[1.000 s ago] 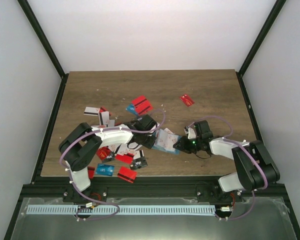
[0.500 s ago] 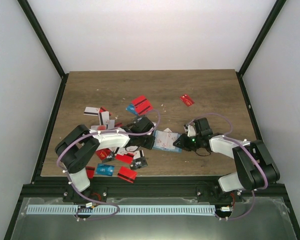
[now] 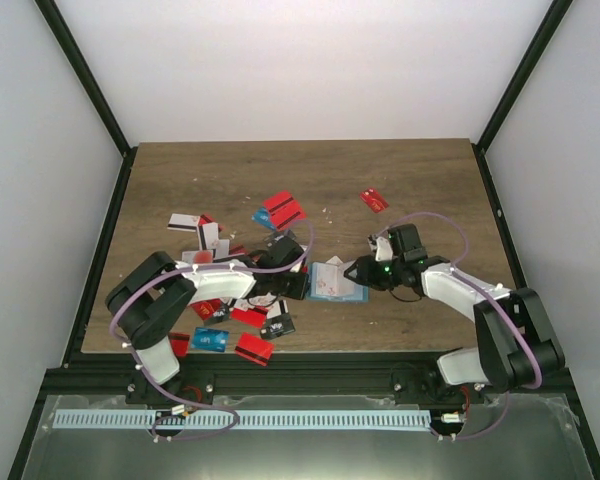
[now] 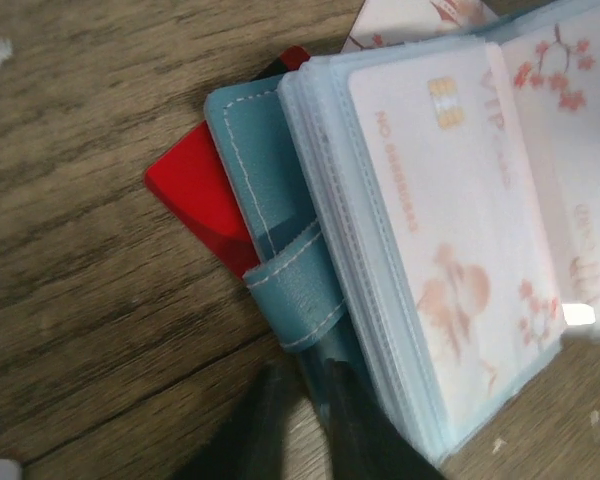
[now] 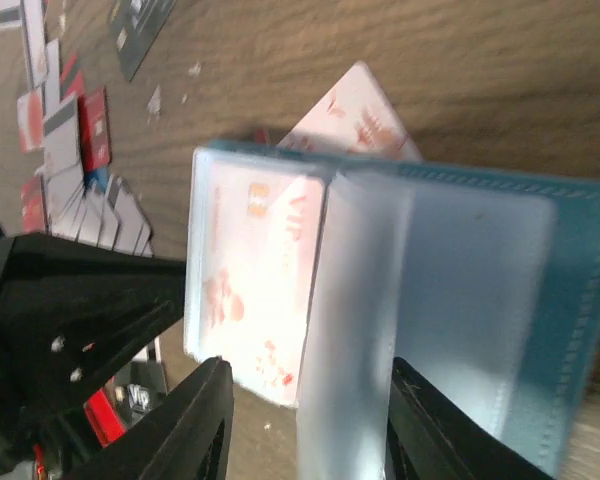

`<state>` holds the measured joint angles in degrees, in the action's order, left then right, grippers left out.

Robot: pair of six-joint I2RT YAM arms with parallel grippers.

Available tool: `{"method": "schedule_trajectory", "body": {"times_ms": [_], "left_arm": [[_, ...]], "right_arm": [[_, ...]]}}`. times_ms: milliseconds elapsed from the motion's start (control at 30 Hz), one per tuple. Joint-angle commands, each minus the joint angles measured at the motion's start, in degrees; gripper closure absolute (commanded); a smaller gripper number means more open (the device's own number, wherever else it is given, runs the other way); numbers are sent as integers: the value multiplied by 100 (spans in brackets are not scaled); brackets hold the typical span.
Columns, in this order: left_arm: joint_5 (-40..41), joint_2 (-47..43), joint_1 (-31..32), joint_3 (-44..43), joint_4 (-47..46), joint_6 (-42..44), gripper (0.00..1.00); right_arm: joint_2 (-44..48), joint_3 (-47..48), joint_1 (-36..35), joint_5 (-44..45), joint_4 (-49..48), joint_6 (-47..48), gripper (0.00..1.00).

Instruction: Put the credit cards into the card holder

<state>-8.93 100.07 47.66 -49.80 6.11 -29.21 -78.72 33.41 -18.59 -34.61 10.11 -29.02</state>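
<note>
The teal card holder (image 3: 336,282) lies open on the table between my two grippers. A white credit card with red blossoms (image 4: 435,200) sits in its left clear pocket, which also shows in the right wrist view (image 5: 258,270). My left gripper (image 4: 310,415) is shut on the holder's teal cover (image 4: 270,190) at its left edge. A red card (image 4: 192,192) lies under that cover. My right gripper (image 5: 305,425) is open, its fingers (image 5: 195,420) wide apart on either side of an upright clear pocket leaf (image 5: 350,330). Another white card (image 5: 355,115) pokes out beyond the holder.
Several loose red, white, blue and dark cards (image 3: 242,312) lie scattered left of the holder, behind my left arm. Red cards (image 3: 283,210) lie farther back and a single red card (image 3: 374,200) at the back right. Black frame posts edge the table.
My right gripper has moved away from the near edge over the holder. The holder has swung round to lie squarer, with a pocket leaf now upright. My left gripper keeps its hold.
</note>
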Motion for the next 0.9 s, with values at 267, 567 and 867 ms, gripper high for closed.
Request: {"method": "schedule_trajectory", "body": {"times_ms": [267, 567, 867], "left_arm": [[799, -439, 5, -347, 1200, 1190, 38], [797, 42, -4, -976, 1435, 2014, 41], [690, 347, -7, -1272, 1599, 2389, 52]], "right_arm": [[230, 263, 126, 1203, 612, 108, 32], [56, 181, 176, 949, 472, 188, 31], [-73, 206, 252, 790, 462, 311, 31]]}}
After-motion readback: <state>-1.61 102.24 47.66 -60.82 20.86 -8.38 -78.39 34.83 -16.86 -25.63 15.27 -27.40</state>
